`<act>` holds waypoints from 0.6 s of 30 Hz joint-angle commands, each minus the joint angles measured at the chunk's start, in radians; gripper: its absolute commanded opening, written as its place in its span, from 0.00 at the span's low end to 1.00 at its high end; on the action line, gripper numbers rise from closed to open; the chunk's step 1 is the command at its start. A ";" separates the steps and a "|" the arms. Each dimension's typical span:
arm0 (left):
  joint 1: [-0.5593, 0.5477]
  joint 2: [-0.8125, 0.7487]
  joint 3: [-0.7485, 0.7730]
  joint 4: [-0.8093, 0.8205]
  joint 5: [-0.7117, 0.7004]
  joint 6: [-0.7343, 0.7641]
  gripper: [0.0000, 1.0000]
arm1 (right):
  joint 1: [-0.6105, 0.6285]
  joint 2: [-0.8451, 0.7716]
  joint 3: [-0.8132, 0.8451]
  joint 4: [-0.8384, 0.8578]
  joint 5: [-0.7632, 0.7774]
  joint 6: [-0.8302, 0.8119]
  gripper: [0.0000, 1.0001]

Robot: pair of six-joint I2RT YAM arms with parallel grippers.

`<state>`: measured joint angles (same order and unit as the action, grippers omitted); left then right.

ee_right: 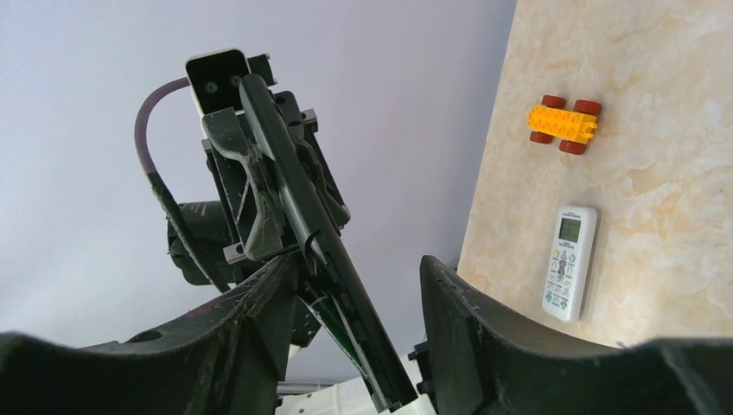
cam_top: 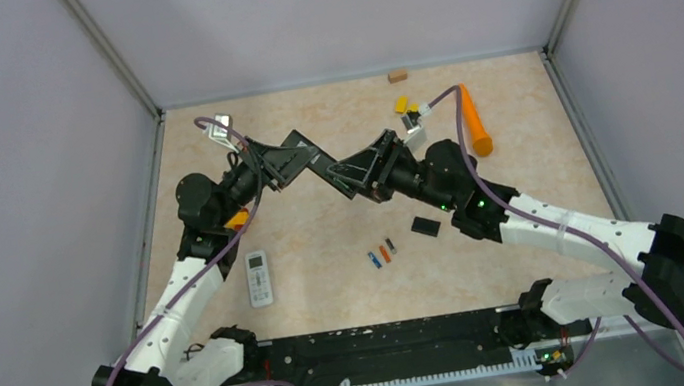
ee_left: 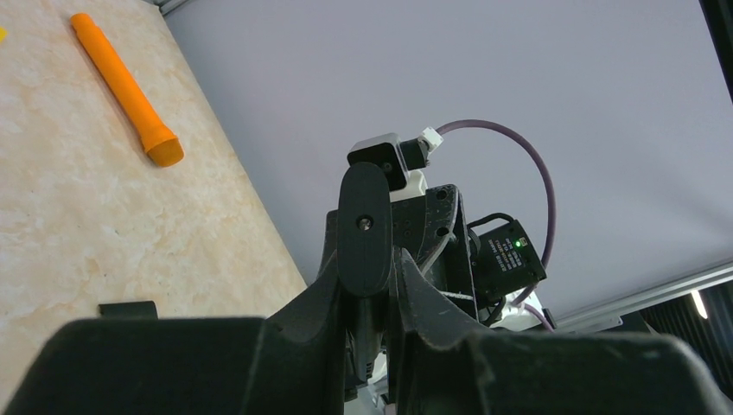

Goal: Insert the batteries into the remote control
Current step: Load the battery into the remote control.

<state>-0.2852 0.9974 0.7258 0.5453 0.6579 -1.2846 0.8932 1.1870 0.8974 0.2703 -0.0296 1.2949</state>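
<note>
My left gripper is shut on a slim black remote control and holds it up in the air over the middle of the table. In the right wrist view the remote slants between my right gripper's open jaws, close against the left finger. The two grippers meet tip to tip, with the right gripper on the right. A blue battery, an orange-red one and a dark one lie side by side on the table in front. I cannot make out a fourth battery.
A small black cover piece lies right of the batteries. A white remote lies at the front left. A long orange cylinder, yellow blocks and a tan block are at the back. A yellow wheeled toy lies beyond the white remote.
</note>
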 commanded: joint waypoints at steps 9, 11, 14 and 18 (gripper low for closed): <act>-0.002 -0.001 0.011 0.093 0.010 -0.095 0.00 | -0.013 -0.015 -0.014 0.043 -0.008 -0.003 0.45; -0.002 0.002 0.010 0.109 0.011 -0.121 0.00 | -0.012 -0.015 -0.019 0.043 -0.011 -0.003 0.42; -0.002 0.004 0.010 0.120 0.005 -0.139 0.00 | -0.013 -0.015 -0.028 0.050 -0.020 -0.006 0.39; -0.002 0.005 0.015 0.119 -0.001 -0.141 0.00 | -0.013 -0.022 -0.043 0.047 -0.028 -0.011 0.35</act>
<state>-0.2848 1.0111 0.7254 0.5571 0.6621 -1.3865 0.8917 1.1828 0.8818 0.3317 -0.0444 1.3018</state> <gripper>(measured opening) 0.200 0.369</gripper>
